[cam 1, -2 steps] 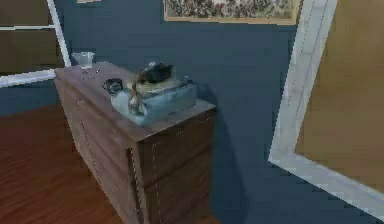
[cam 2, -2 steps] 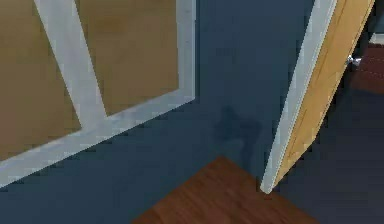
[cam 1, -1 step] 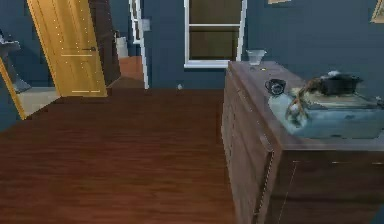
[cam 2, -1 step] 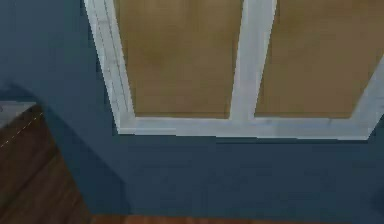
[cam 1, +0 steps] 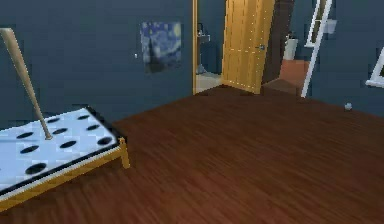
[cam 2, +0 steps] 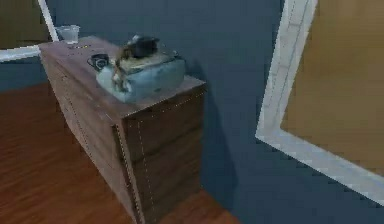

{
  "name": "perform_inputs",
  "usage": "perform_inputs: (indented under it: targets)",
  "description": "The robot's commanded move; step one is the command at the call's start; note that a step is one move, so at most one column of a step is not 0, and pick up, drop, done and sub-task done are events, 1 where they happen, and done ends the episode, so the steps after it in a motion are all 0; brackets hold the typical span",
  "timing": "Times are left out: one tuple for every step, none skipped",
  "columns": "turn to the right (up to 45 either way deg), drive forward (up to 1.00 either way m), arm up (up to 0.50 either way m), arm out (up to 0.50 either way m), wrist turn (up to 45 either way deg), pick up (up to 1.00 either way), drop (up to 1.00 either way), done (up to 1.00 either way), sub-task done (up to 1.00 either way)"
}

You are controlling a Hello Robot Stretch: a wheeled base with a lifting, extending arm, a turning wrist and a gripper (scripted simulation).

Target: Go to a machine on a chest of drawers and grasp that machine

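– Where's the machine?
– On the chest (cam 2: 150, 150). The machine (cam 2: 145, 68) is pale blue with a dark top and sits toward the near end of the chest's top, on the wall side. A glass (cam 2: 68, 35) stands at the far corner.
– And the gripper?
– I can't tell its state.
– Ahead?
– A spotted bed (cam 1: 60, 145) with a bat (cam 1: 25, 85) leaning over it, a painting (cam 1: 160, 45) on the wall and an open door (cam 1: 247, 45) beyond

Dim overall, brighter light beyond the open door (cam 1: 247, 45), soft shadow beside the chest of drawers (cam 2: 150, 150)
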Motion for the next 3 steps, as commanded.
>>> perform_inputs:
  targets:
    - [-9.0, 0.0, 0.0, 0.0, 0.0, 0.0, 0.0, 0.0, 0.0]
    - [45.0, 0.0, 0.0, 0.0, 0.0, 0.0, 0.0, 0.0, 0.0]
    - [27.0, 0.0, 0.0, 0.0, 0.0, 0.0, 0.0, 0.0, 0.0]
